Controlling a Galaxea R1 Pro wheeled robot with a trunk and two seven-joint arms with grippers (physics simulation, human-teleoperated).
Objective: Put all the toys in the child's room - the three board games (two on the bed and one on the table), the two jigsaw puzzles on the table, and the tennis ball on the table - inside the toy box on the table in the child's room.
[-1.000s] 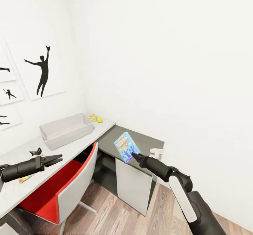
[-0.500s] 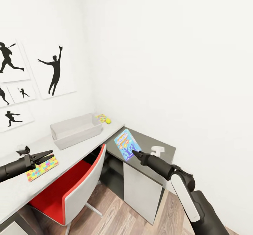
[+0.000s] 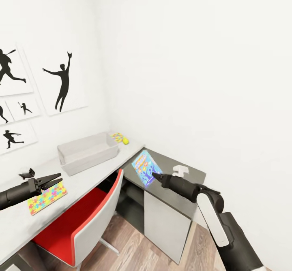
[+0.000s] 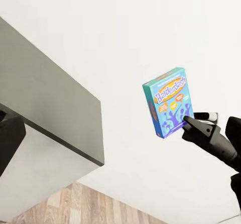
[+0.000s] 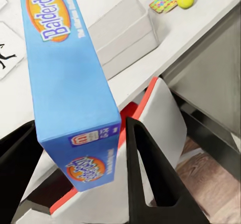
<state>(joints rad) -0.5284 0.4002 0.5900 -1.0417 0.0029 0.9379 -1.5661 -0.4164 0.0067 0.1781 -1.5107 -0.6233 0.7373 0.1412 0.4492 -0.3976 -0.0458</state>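
Right jaws (image 3: 155, 176): clamped on the lower edge of a thin blue printed board-game box (image 3: 146, 168) reading "Balderdash", which I held tilted above the dark grey cabinet top (image 3: 184, 176), clear of it.

Left jaws (image 3: 56, 178): spread apart, holding nothing, over the pale grey-white surface (image 3: 87, 176).

Light grey lidless plastic bin (image 3: 87, 152): stood on that surface between 9 and 10 o'clock from the held box.

Multicoloured flat jigsaw slab (image 3: 46, 197): lay beneath my left jaws.

Second jigsaw slab (image 3: 117, 137) and small yellow-green ball (image 3: 125, 141): just beside each other beyond the bin.

Red chair (image 3: 77, 226): under the surface's edge.
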